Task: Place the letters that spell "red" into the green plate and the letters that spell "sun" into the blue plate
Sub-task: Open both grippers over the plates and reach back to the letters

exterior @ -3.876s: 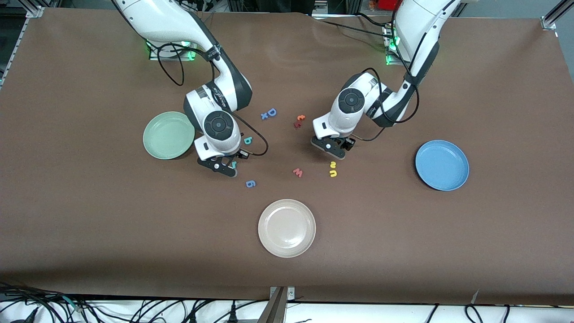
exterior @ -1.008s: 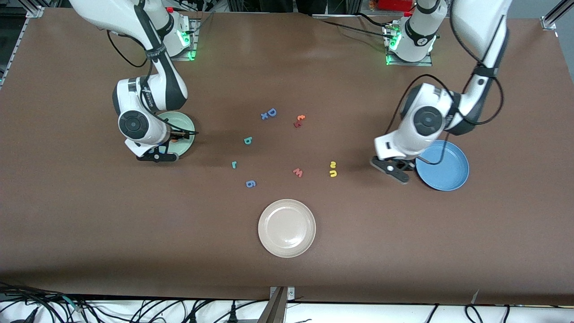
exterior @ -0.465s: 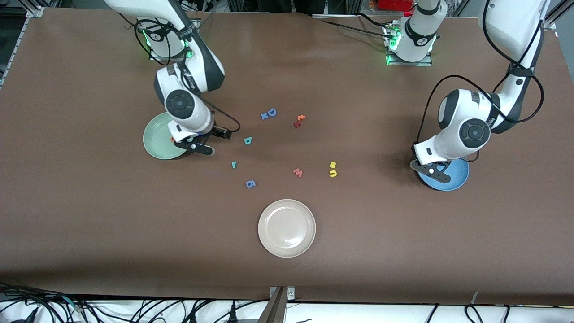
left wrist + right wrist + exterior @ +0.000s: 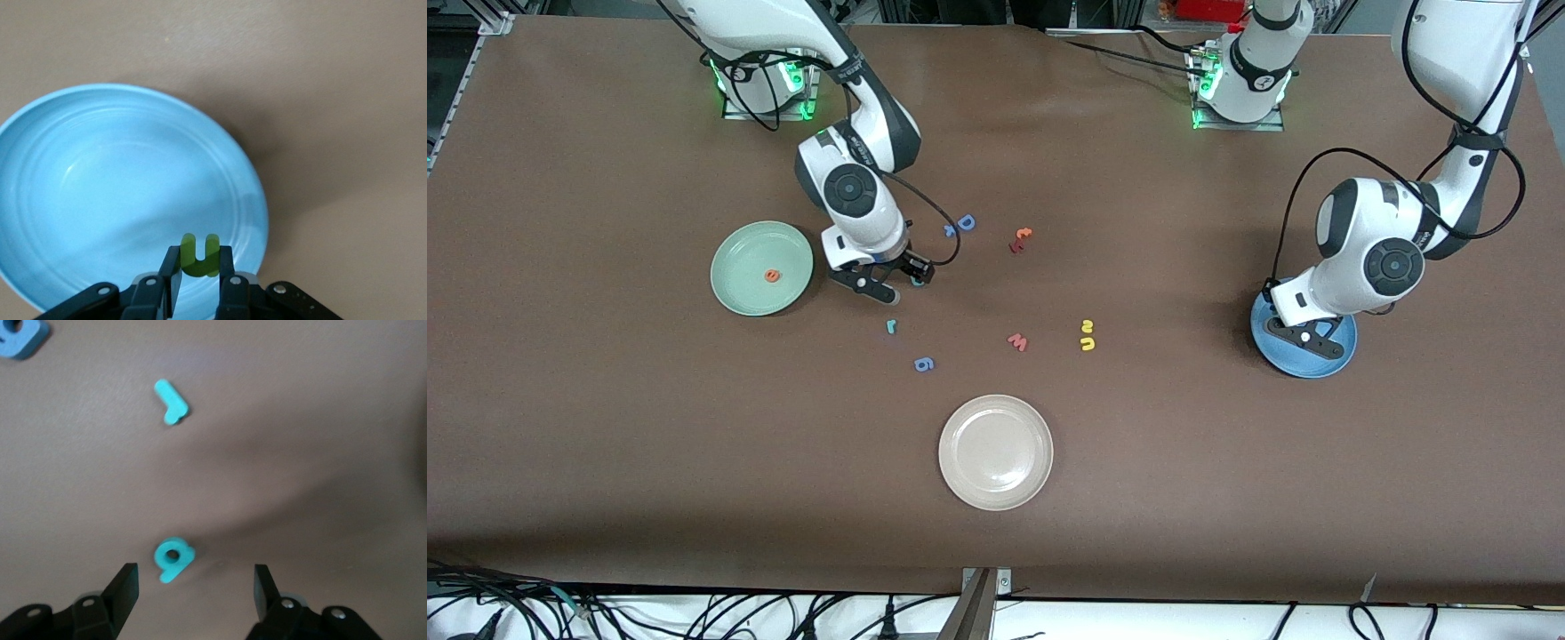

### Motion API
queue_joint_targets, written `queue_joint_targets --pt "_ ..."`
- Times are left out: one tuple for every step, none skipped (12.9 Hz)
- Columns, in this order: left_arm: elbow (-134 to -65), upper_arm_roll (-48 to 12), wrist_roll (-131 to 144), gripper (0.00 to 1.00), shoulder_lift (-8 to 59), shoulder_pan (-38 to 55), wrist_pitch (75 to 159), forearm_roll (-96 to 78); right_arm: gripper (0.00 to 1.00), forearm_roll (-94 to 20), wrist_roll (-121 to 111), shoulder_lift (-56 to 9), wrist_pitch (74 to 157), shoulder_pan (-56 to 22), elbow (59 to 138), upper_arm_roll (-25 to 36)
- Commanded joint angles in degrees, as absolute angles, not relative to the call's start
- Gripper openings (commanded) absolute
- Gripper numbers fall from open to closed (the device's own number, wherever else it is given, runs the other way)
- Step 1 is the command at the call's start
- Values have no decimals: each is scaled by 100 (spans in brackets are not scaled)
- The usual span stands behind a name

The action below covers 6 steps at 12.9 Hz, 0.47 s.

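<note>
My left gripper [image 4: 199,252] is shut on the green "n" [image 4: 197,259] and hangs over the blue plate [image 4: 100,187], near its rim. In the front view that gripper [image 4: 1307,340] covers much of the blue plate [image 4: 1282,360]. My right gripper [image 4: 195,573] is open just above the table, with the teal "d" [image 4: 172,559] lying between its fingers, untouched. The teal "r" [image 4: 171,402] lies a little way off, nearer the front camera [image 4: 890,326]. The orange "e" [image 4: 770,276] rests in the green plate [image 4: 738,298]. The yellow "s" [image 4: 1087,324] and "u" [image 4: 1087,343] lie together mid-table.
A cream plate [image 4: 996,452] sits nearest the front camera. Loose letters lie mid-table: a red "w" [image 4: 1017,341], a blue "g" [image 4: 924,364], a blue "D" [image 4: 966,222] with a small "x" [image 4: 951,231], and an orange "t" [image 4: 1024,233].
My right gripper left the green plate, where the orange "e" now lies, and came over the teal "d". My left gripper carried the green "n" farther over the blue plate.
</note>
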<state>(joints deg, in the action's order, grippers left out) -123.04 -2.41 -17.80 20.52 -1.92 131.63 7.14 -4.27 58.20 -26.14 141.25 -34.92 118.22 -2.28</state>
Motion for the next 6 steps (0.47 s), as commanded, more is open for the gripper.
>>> queue_joint_targets --pt "-12366 -237 -1925 47 1951 -237 13184 633 71 -483 6124 -2812 14412 -3507 11707 -220" --pt "-12349 -237 -1925 64 1977 -237 13192 633 66 -466 6309 -2856 14484 -3585 11707 -220" --pt "-12349 -237 -1916 88 1978 -237 13271 633 64 -466 6328 -2891 14528 -3612 11707 -211" --pt "-12349 -237 -1916 99 1969 -237 13367 633 64 -475 6337 -2909 14633 -3604 11707 -211" --pt "-12331 -237 -1907 99 1951 -237 13377 642 60 -466 6337 -2987 14686 -3621 11707 -211" --pt "-12244 -237 -1907 100 1925 -229 13377 642 58 -466 6337 -3006 14687 -3630 11707 -211"
